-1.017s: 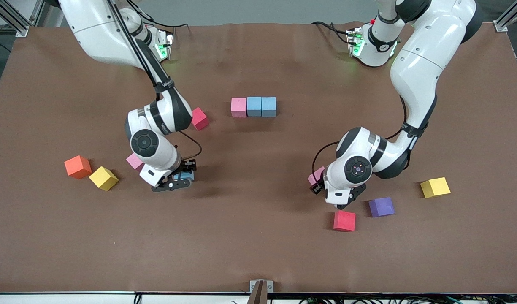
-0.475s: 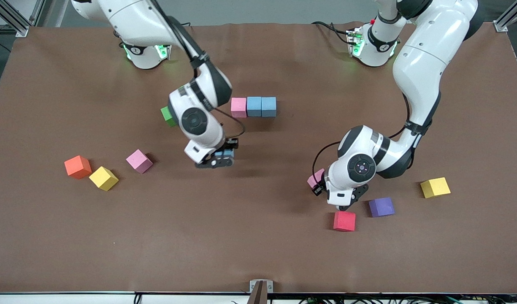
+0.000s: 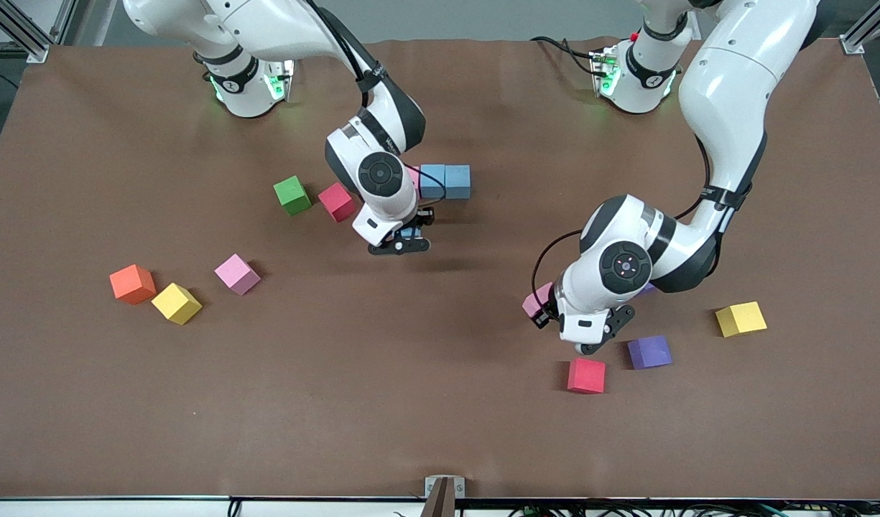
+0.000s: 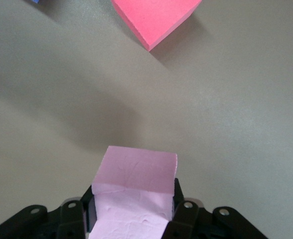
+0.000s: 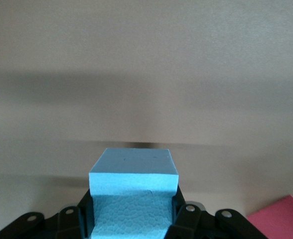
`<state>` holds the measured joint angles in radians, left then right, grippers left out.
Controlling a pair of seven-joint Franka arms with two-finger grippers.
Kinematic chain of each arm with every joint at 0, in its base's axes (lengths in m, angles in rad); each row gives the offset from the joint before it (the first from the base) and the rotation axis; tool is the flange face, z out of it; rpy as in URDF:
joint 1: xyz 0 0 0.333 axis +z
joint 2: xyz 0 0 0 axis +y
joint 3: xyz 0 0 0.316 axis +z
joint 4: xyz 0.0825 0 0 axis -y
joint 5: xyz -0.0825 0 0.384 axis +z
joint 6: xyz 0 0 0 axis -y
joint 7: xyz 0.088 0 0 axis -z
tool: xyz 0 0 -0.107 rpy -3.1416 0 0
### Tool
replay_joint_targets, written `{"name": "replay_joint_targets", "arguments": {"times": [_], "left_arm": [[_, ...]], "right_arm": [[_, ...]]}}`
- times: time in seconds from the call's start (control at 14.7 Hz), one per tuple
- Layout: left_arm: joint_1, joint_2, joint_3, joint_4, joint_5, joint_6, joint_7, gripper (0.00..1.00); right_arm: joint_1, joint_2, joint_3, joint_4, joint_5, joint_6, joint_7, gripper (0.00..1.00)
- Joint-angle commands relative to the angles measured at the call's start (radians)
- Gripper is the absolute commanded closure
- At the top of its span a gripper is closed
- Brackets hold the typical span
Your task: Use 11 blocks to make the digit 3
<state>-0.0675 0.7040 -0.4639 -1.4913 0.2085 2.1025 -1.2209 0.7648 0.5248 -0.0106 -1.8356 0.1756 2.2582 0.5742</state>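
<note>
right gripper (image 3: 404, 240), upper centre of the front frame, is clamping a matte blue cube (image 5: 134, 196) beside the blue row (image 3: 445, 181). left gripper (image 3: 547, 310), lower right, is pinching a creased pink foam cube (image 4: 135, 191) above a red cube (image 3: 586, 375).

The front view looks steeply down from high across the brown bench (image 3: 440, 431), taking in its whole top, with both arm bases at 12 o'clock. Each wrist view sits just above its own hand, close to the bench — the left one looks past a pink block (image 4: 135, 184), the right one past a light blue block (image 5: 134, 186). Both blocks also show in the front view.
</note>
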Motion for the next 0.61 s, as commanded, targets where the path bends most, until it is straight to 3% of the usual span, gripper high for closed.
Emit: {"name": "replay_joint_targets", "arguments": {"times": [0.0, 0.54], "left_arm": [[0.009, -0.031, -0.007, -0.012, -0.026, -0.022, -0.005, 0.78], [0.006, -0.037, -0.007, -0.010, -0.067, -0.029, -0.005, 0.80]], "right_arm": [[0.014, -0.072, -0.009, -0.115, -0.001, 0.084, 0.038, 0.65], [0.033, -0.123, -0.009, -0.186, -0.001, 0.092, 0.042, 0.65]]}}
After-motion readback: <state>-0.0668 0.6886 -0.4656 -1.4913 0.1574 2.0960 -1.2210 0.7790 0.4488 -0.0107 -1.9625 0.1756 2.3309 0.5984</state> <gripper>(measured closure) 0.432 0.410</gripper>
